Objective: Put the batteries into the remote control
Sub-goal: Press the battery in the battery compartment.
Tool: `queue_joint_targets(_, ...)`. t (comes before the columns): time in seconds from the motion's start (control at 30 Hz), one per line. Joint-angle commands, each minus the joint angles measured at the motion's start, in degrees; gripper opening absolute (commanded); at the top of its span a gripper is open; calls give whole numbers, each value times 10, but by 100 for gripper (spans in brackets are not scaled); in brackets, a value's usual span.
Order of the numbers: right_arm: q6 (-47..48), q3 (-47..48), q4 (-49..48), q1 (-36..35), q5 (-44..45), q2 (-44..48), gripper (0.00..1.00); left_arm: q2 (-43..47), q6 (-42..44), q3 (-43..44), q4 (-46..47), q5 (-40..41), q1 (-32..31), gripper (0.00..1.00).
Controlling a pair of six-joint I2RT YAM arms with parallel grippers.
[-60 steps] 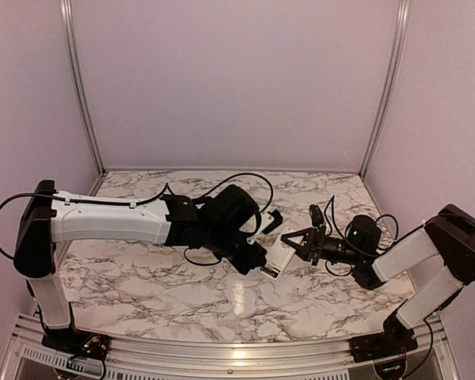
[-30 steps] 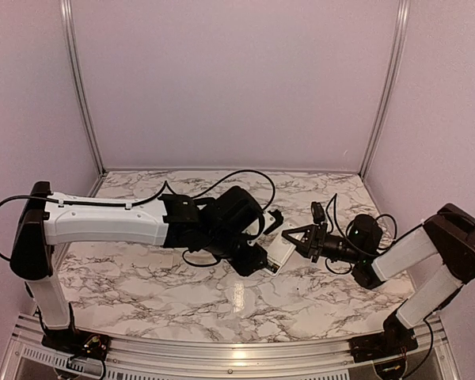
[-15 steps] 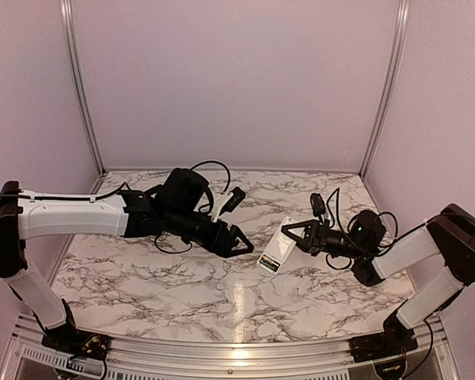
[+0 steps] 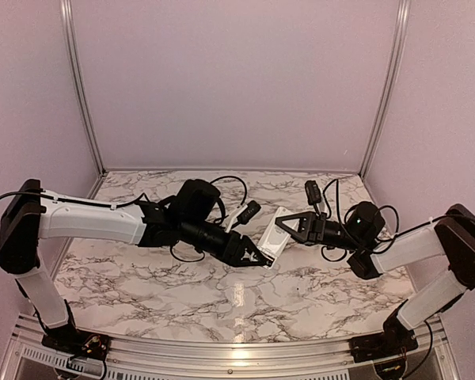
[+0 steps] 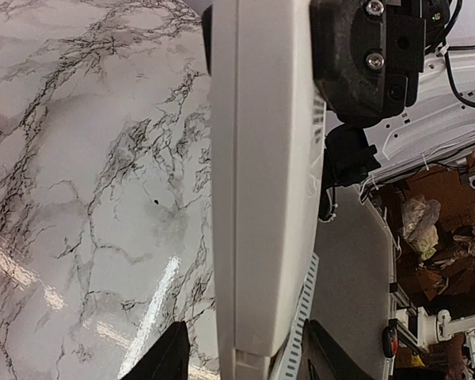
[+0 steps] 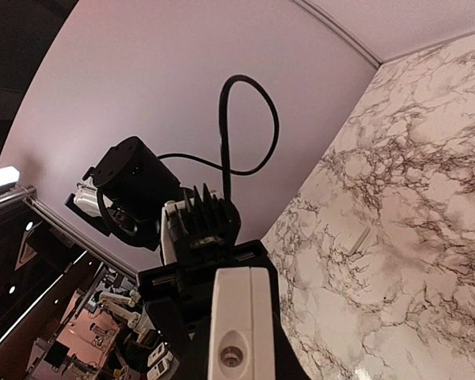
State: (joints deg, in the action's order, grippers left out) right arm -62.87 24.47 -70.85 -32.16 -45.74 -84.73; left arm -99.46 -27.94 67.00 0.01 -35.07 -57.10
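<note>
The left arm stretches low across the marble table toward the middle. The right arm reaches in from the right, with its forearm nearly level. The remote control is tilted between them over the table. The right gripper pinches its upper end. The left gripper has its fingers spread on both sides of the lower end, and a gap shows beside one finger.
</note>
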Motion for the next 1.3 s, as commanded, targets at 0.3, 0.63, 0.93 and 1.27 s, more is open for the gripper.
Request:
queue_joint_targets(0.3, 21, 32, 20, -18, 18, 7, 0, -28, -34, 8, 41, -7, -4, 45)
queue_joint_targets(0.63, 20, 30, 19, -19, 18, 11, 0, -38, -39, 13, 26, 19, -3, 29)
queue_joint_targets(0.93, 10, 30, 15, -14, 17, 11, 0, -41, 13, 41, -64, 75, -3, 24)
queue_joint_targets(1.27, 4, 6, 13, 5, 20, 15, 0, 17, 33, 12, -53, 94, 18, 62)
